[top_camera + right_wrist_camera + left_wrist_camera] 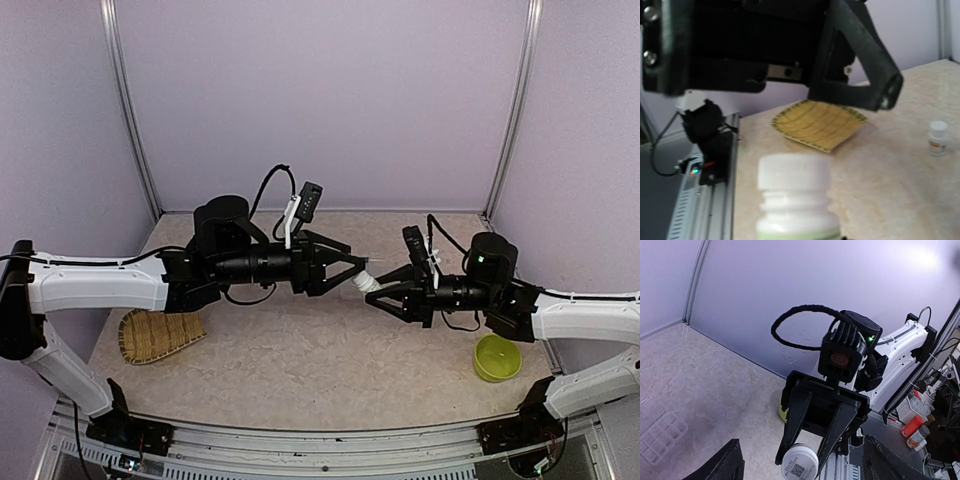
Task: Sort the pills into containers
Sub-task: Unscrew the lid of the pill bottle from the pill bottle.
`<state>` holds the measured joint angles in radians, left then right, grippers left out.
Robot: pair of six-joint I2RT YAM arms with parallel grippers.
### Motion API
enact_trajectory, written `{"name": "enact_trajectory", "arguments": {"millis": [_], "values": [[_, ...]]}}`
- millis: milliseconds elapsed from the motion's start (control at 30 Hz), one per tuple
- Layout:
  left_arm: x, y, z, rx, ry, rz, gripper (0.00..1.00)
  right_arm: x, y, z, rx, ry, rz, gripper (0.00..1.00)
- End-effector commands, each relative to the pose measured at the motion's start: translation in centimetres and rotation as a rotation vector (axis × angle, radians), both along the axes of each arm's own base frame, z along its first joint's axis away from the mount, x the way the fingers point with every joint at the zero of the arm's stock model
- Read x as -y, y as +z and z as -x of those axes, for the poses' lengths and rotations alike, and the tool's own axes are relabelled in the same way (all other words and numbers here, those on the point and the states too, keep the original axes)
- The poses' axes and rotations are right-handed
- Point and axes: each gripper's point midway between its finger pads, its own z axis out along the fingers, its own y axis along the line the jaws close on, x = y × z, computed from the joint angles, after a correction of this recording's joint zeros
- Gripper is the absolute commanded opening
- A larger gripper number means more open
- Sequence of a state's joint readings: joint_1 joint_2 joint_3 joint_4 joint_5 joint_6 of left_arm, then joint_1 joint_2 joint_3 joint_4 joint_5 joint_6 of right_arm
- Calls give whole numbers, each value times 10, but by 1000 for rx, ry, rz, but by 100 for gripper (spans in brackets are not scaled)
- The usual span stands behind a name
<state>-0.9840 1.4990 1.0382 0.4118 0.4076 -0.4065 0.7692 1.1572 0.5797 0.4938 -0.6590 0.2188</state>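
Fingers point(722, 465) of the left gripper point(358, 267) stood spread wide with nothing clamped between them. The right gripper point(380, 293) faced it tip to tip over the middle of the table point(300, 370), its jaws closed on a white bottle point(364, 284) held out toward the left one. From above, both arms reached inward from the near edge. A woven tray point(160, 335) lay on the near left partly under the left arm, and a lime-green bowl point(497, 357) sat on the near right beside the right arm. Only the left wrist camera caught the clear compartmented box point(660, 432), flat on the table at the left edge of its view, well apart from both grippers. Its compartments were too faint to tell what they held, and the pills could not be made out in any view. That camera also looked at the gripped bottle, where a QR code point(798, 470) was printed, too small to read. The right wrist camera showed the bottle's ribbed white cap seated on top, with one dark left finger passing above it. It also showed a small white bottle point(938, 137) standing alone on the table beyond the tray, its label marked in orange, the writing unreadable.
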Motion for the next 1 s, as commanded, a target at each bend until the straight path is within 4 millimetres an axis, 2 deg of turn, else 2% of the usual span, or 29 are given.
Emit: {"name": "enact_trajectory", "arguments": {"millis": [0,167,400,967], "values": [[8,7,16,56,-81,31,78,-6,22,5,-6,66,-64,3],[10,3,19,71,-104,19,74,-9,25,7,-18,87,-82,4],[11,3,24,82,-126,21,63,-10,27,5,-27,88,-84,4],[11,-5,29,76,-138,10,44,-5,22,-10,-35,1,-66,3]]}}
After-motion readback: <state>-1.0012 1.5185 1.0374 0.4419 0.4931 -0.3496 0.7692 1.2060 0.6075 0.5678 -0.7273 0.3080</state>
